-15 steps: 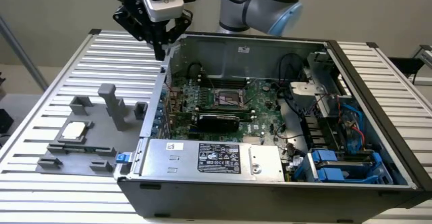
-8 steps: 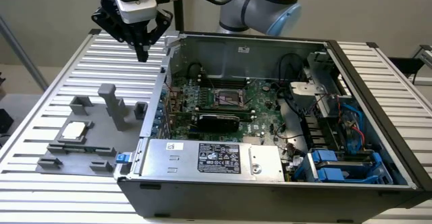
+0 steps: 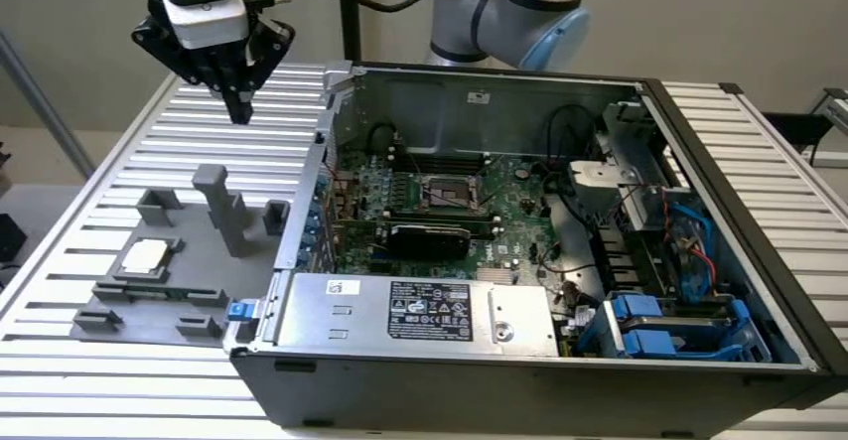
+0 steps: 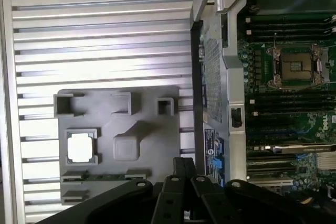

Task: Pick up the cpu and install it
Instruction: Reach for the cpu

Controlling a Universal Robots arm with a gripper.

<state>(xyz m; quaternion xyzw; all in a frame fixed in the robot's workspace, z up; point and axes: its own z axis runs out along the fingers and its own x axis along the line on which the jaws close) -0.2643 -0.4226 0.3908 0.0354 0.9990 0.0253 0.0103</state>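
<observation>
Gripper [image 3: 240, 110] closed on nothing, high above the table [image 3: 93, 400]. The cpu [image 3: 146, 253] lying in its grey fixture [image 3: 199, 291] (well apart from the empty socket [image 3: 444, 194]). Risk, probably: descending off-centre, striking the fixture walls, tilting the cpu.

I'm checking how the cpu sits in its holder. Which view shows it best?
The wrist view: it looks straight down on the cpu, showing its whole square top framed by the grey fixture. The exterior view sees the cpu at a slant.
</observation>
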